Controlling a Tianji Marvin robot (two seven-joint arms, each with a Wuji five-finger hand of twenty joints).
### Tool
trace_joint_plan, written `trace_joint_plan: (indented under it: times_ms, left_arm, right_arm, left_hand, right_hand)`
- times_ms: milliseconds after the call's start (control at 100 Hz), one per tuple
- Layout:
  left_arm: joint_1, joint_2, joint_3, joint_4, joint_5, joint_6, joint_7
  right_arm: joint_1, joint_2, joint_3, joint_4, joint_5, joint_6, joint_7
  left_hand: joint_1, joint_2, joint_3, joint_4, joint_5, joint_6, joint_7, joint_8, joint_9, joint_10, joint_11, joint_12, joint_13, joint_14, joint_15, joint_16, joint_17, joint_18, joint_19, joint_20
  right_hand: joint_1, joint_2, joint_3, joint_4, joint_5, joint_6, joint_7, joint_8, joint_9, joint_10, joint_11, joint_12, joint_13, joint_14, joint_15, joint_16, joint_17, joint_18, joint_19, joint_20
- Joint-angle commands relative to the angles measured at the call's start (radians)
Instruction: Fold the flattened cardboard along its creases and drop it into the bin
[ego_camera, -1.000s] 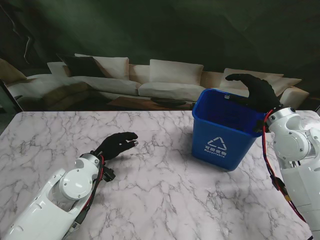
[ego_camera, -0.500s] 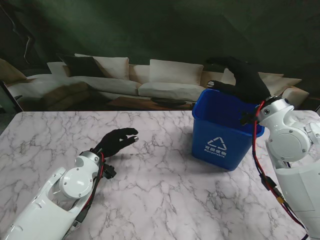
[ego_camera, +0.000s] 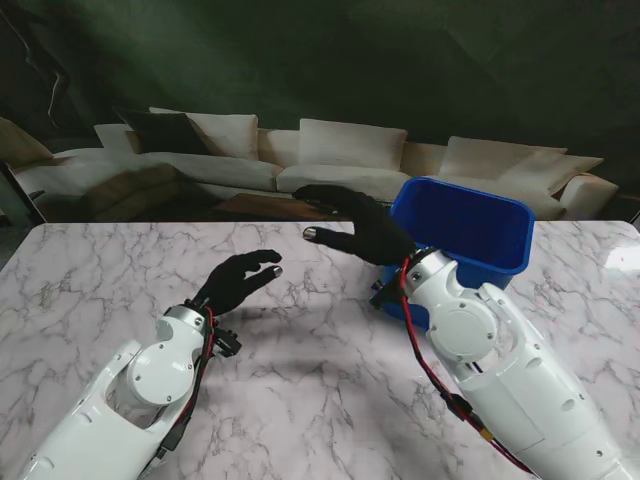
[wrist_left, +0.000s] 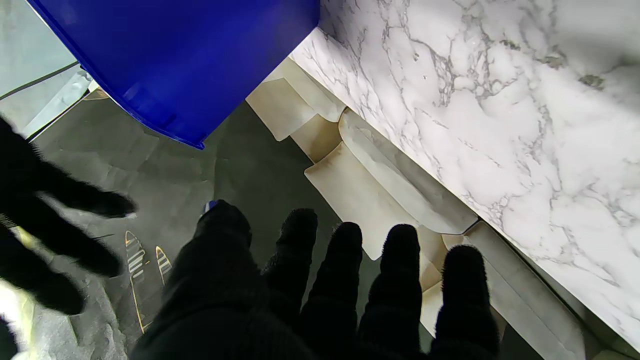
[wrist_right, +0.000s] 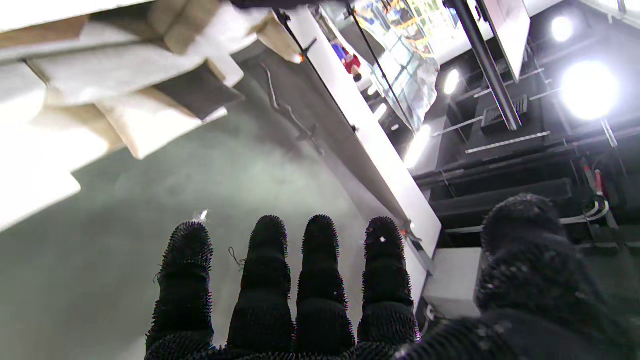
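The blue bin (ego_camera: 470, 232) stands on the marble table (ego_camera: 300, 390) at the right; its blue wall (wrist_left: 175, 65) also fills part of the left wrist view. No cardboard shows in any view. My right hand (ego_camera: 358, 228), in a black glove, hovers open above the table just left of the bin, fingers (wrist_right: 270, 280) spread and empty. My left hand (ego_camera: 238, 278) is raised over the table's left-middle, open, fingers (wrist_left: 345, 280) apart and holding nothing. The right hand's fingers (wrist_left: 45, 220) show in the left wrist view too.
A cream sofa (ego_camera: 300, 160) with cushions stands beyond the table's far edge. The right forearm (ego_camera: 500, 360) crosses the table in front of the bin and hides its lower wall. The table's far edge (wrist_left: 400, 150) runs close ahead of my left hand.
My right hand swung from over the bin's far right rim leftward to the bin's left side. The bin still stands upright. The left hand rose slightly.
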Motion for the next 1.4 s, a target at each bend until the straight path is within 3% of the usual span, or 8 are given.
trace_joint_plan:
  times_ms: [0, 270, 480, 590, 910, 1390]
  left_arm:
    - [0.014, -0.007, 0.007, -0.005, -0.007, -0.008, -0.003]
    - [0.019, -0.013, 0.024, 0.018, -0.03, 0.015, 0.008]
    - [-0.002, -0.02, 0.046, 0.06, -0.073, 0.063, -0.001]
    - [-0.011, -0.029, 0.058, 0.08, -0.107, 0.084, 0.01]
    - [-0.02, -0.028, 0.068, 0.104, -0.118, 0.093, -0.001]
    - [-0.025, -0.016, 0.057, 0.117, -0.081, 0.056, -0.028]
  right_arm:
    - [-0.005, -0.019, -0.031, 0.044, -0.008, 0.01, -0.002]
    - [-0.012, -0.058, -0.146, 0.187, 0.059, 0.078, -0.081]
    - [-0.035, -0.074, -0.164, 0.271, 0.085, 0.122, -0.117]
    - [-0.053, -0.074, -0.158, 0.297, 0.084, 0.139, -0.122]
    - [-0.114, -0.055, -0.085, 0.285, 0.052, 0.141, -0.108]
    - [-0.151, -0.045, -0.032, 0.259, 0.042, 0.092, -0.105]
  left_hand:
    - [-0.001, 0.048, 0.0, 0.019, 0.023, -0.001, 0.011, 0.013, -0.008, -0.004, 0.012, 0.007, -0.007, -0.017, -0.011, -0.007, -0.007, -0.012, -0.005, 0.023]
    - [-0.001, 0.051, 0.0, 0.019, 0.025, -0.001, 0.014, 0.016, 0.001, -0.007, 0.02, 0.016, 0.0, -0.02, -0.005, -0.003, -0.007, -0.01, 0.005, 0.033]
    - [0.001, 0.051, 0.0, 0.018, 0.027, -0.002, 0.015, 0.017, 0.007, -0.013, 0.027, 0.02, 0.009, -0.023, -0.003, -0.001, -0.008, -0.01, 0.007, 0.036]
    - [0.01, 0.049, 0.001, 0.017, 0.035, -0.013, 0.023, 0.022, 0.02, -0.039, 0.036, 0.024, 0.013, -0.035, -0.004, -0.001, -0.009, -0.013, 0.006, 0.037]
    - [0.001, 0.055, -0.003, 0.011, 0.031, -0.024, 0.02, 0.013, -0.015, -0.065, 0.016, -0.019, 0.015, -0.047, -0.033, -0.025, -0.011, -0.014, -0.016, 0.026]
    - [0.0, 0.07, -0.003, 0.012, 0.027, -0.012, 0.015, 0.009, -0.022, -0.052, 0.026, -0.034, 0.004, -0.038, -0.032, -0.03, -0.012, -0.014, -0.024, 0.023]
  right_hand:
    - [0.02, 0.042, -0.025, 0.018, -0.021, 0.016, -0.028, 0.001, -0.016, 0.006, -0.003, -0.001, 0.009, 0.002, 0.001, 0.001, -0.008, 0.008, 0.008, -0.011]
    - [0.033, 0.048, -0.044, 0.02, -0.034, 0.03, -0.035, 0.005, -0.038, 0.008, 0.005, 0.003, -0.014, 0.007, -0.004, -0.001, -0.025, 0.009, 0.001, -0.019]
    - [0.04, 0.053, -0.059, 0.021, -0.04, 0.03, -0.036, 0.009, -0.043, 0.001, 0.009, 0.004, -0.019, 0.004, -0.004, -0.001, -0.03, 0.006, -0.004, -0.024]
    - [0.039, 0.053, -0.068, 0.02, -0.043, 0.027, -0.035, 0.011, -0.047, -0.003, 0.01, 0.004, -0.021, 0.002, -0.005, -0.001, -0.037, 0.007, -0.009, -0.026]
    - [0.049, 0.056, -0.085, 0.021, -0.037, 0.023, -0.028, 0.014, -0.039, -0.013, 0.014, 0.004, -0.012, -0.004, -0.004, 0.0, -0.031, 0.009, -0.012, -0.028]
    - [0.061, 0.06, -0.105, 0.024, -0.022, 0.014, -0.019, 0.013, -0.025, -0.02, 0.012, 0.002, -0.001, -0.01, -0.003, 0.002, -0.027, 0.011, -0.013, -0.026]
